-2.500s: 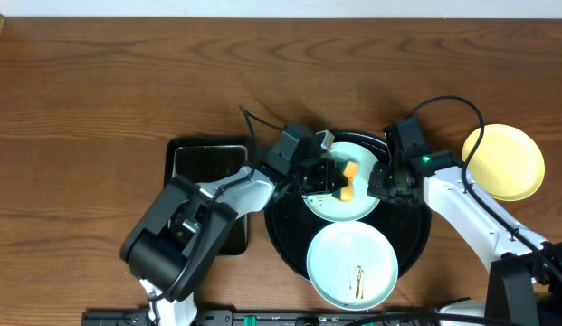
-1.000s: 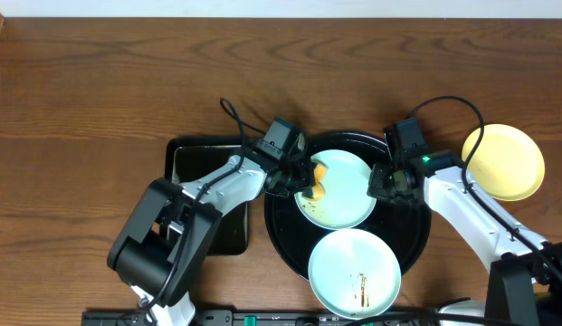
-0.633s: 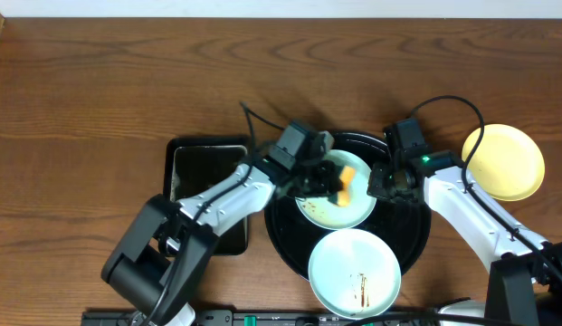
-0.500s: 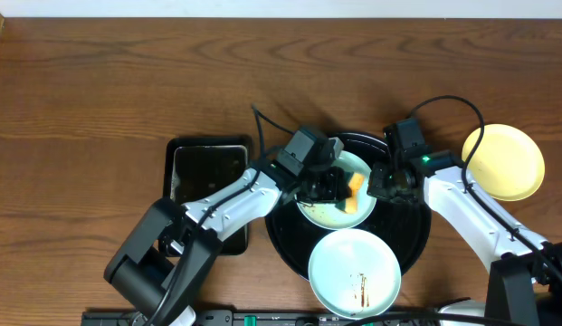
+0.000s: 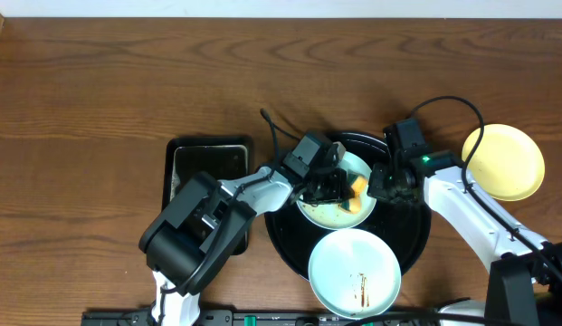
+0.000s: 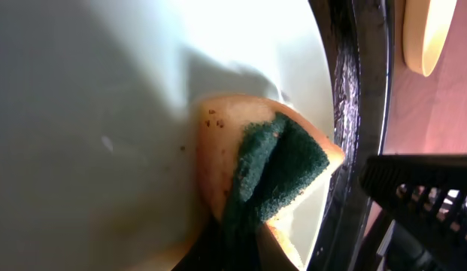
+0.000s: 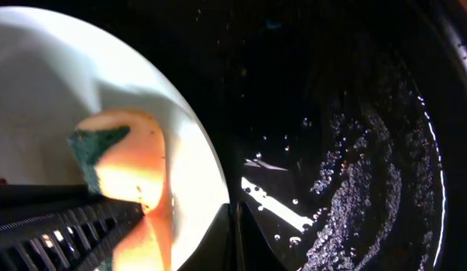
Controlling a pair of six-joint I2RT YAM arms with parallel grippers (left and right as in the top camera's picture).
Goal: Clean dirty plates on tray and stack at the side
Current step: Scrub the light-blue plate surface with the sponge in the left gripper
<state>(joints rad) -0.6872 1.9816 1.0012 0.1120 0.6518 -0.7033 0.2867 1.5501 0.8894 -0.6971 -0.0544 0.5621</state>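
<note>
The black round tray [image 5: 416, 237] holds two pale blue plates. The upper plate [image 5: 319, 212] lies under my left gripper [image 5: 344, 188], which is shut on an orange and green sponge [image 5: 357, 189] pressed on the plate's right side. In the left wrist view the sponge [image 6: 267, 169] rests on the plate [image 6: 90, 135] close to the tray rim [image 6: 361, 113]. My right gripper [image 5: 382, 186] is shut on this plate's right rim [image 7: 207, 162]. The lower plate [image 5: 339, 263] carries a brown smear. A pale yellow plate [image 5: 503, 161] sits on the table to the right of the tray.
A smaller rectangular black tray [image 5: 208, 172] lies left of the round tray. Water droplets cover the round tray's floor [image 7: 368, 165]. A black cable [image 5: 443, 101] arcs over the right arm. Bare wooden table stretches to the back and far left.
My left gripper has swept the sponge from the upper plate's left side across to its right side. The right gripper has stayed put, and the plates have shifted slightly.
</note>
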